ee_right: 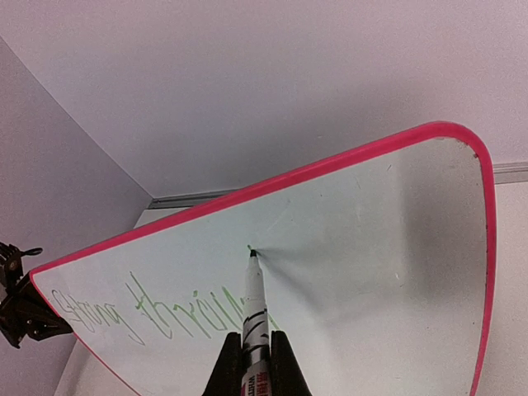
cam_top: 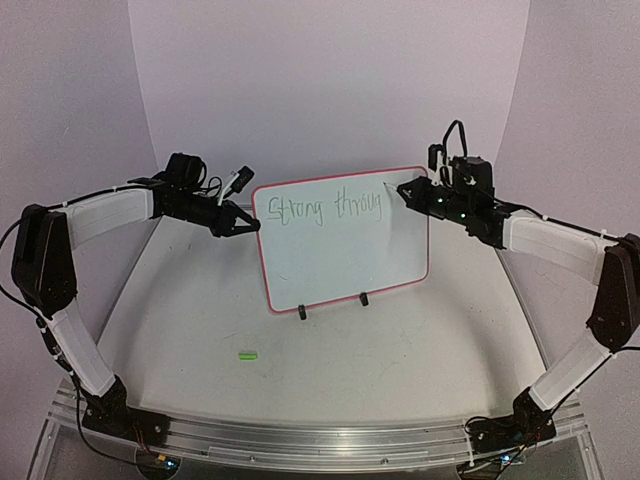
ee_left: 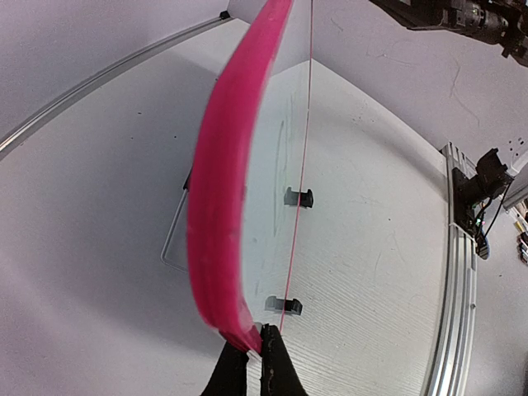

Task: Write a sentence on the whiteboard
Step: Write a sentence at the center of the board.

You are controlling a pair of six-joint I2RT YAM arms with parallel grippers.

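Observation:
The whiteboard [cam_top: 340, 250] stands upright on two black clip feet, its white face reading "Strong throug" in green. My left gripper [cam_top: 248, 226] is shut on the board's pink-red left edge [ee_left: 219, 190], pinching the frame between its black fingers [ee_left: 276, 367]. My right gripper [cam_top: 410, 190] is shut on a white marker [ee_right: 256, 309], whose tip touches the board [ee_right: 371, 272] just right of the last green letter. In the right wrist view the green writing [ee_right: 157, 309] runs along the lower left of the board.
A small green marker cap [cam_top: 247, 354] lies on the table in front of the board, toward the left. The board's black feet [cam_top: 364, 298] rest mid-table. A metal rail [cam_top: 300, 435] runs along the near edge between the arm bases.

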